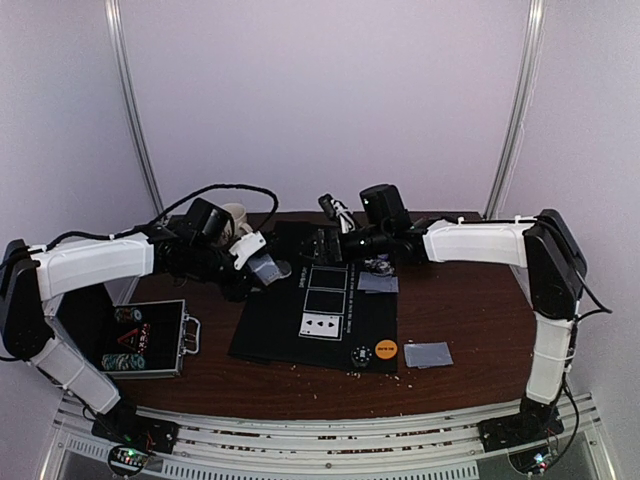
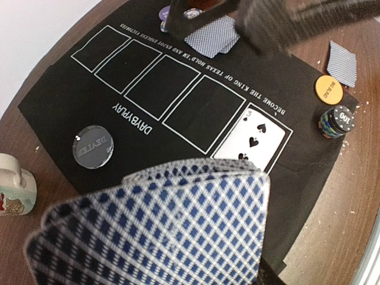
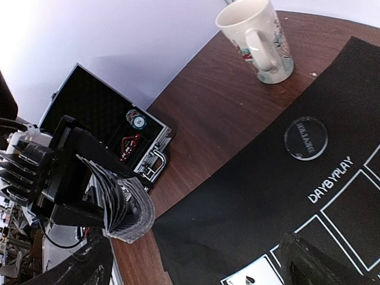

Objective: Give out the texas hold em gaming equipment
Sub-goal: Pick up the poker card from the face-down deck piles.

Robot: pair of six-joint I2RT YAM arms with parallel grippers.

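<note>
The fan of cards (image 2: 160, 225) was pinched between the closed fingers of the left gripper (image 3: 98, 193) and held over the left edge of the black mat (image 1: 270, 335). Blue-and-white checked backs were shown, blurred in the left wrist view, with the cards spread edge over edge. A three of spades (image 2: 255, 136) was laid face up in the end box of the mat, with a chip stack (image 2: 336, 122) and an orange disc (image 2: 328, 88) near it. The right gripper (image 3: 199, 252) was spread wide over the mat, with nothing held
</note>
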